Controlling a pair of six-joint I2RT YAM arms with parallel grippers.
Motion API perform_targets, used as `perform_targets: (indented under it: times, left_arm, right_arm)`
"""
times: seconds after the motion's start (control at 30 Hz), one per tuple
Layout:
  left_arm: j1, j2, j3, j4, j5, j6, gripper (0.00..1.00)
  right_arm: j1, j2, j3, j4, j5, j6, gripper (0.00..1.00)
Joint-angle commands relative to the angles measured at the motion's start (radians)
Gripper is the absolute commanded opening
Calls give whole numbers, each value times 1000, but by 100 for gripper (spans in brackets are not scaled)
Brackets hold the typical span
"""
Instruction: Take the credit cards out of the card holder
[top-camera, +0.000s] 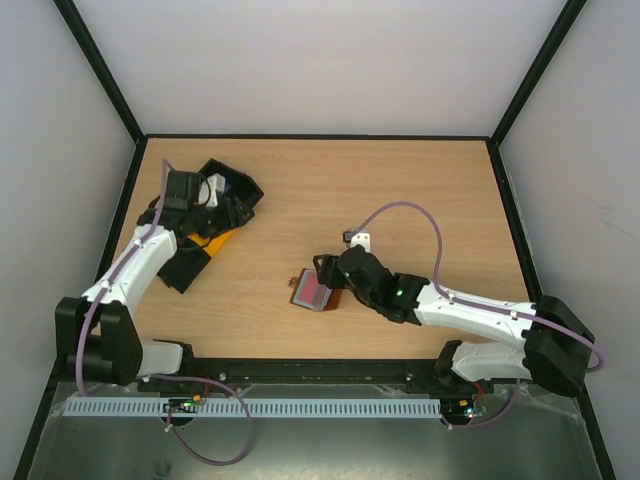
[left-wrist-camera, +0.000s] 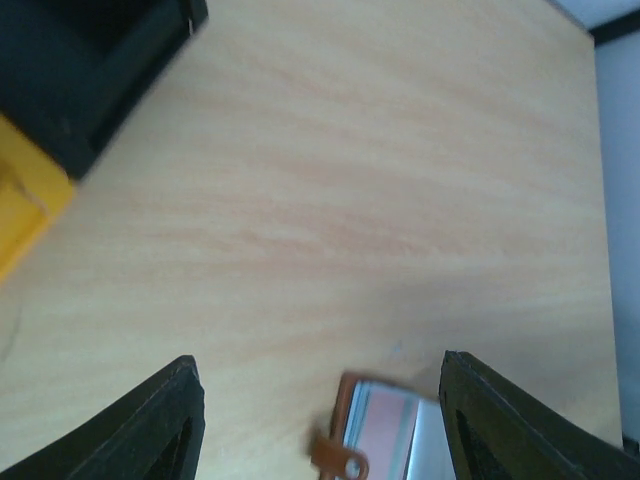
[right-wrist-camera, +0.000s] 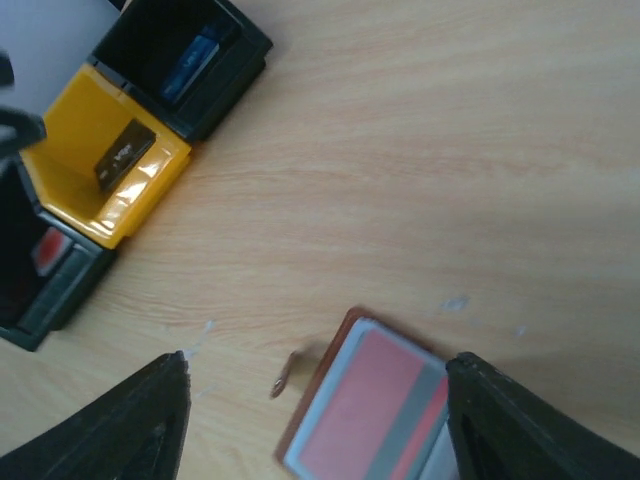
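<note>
Clearly, left gripper (left-wrist-camera: 318, 362) and right gripper (right-wrist-camera: 316, 360) gape open. Print on the dark grey card (right-wrist-camera: 125, 153) in a yellow plastic bin (right-wrist-camera: 150, 200) blurs.

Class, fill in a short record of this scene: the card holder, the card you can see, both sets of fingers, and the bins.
card holder: lies open on the table
red card: in the holder, not yet taken out
right fingers: open, either side of the holder in the wrist view
left fingers: open, holding nothing, near the bins
yellow bin: holds a dark flat piece
black bin: next to the yellow one, holds a blue item
</note>
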Motion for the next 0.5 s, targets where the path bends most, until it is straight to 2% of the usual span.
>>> perform_targets:
  times: [0.0, 0.1, 0.17, 0.33, 0.47]
  left_arm:
    - [-22, -81, -146, 48, 86, 8, 66]
    - [-52, -132, -222, 73, 109, -8, 66]
    - [-74, -170, -270, 93, 127, -27, 66]
    - [-130, -260, -373, 175, 150, -105, 65]
    - [-163, -254, -419, 232, 180, -138, 64]
  right_arm:
    - [-5, 15, -60, 137, -77, 73, 61]
    - [-5, 41, -83, 207, -104, 118, 42]
    - [-5, 70, -91, 237, -125, 137, 34]
    - [-5, 164, -70, 213, -152, 150, 26]
    - [-5, 203, -67, 151, -139, 144, 24]
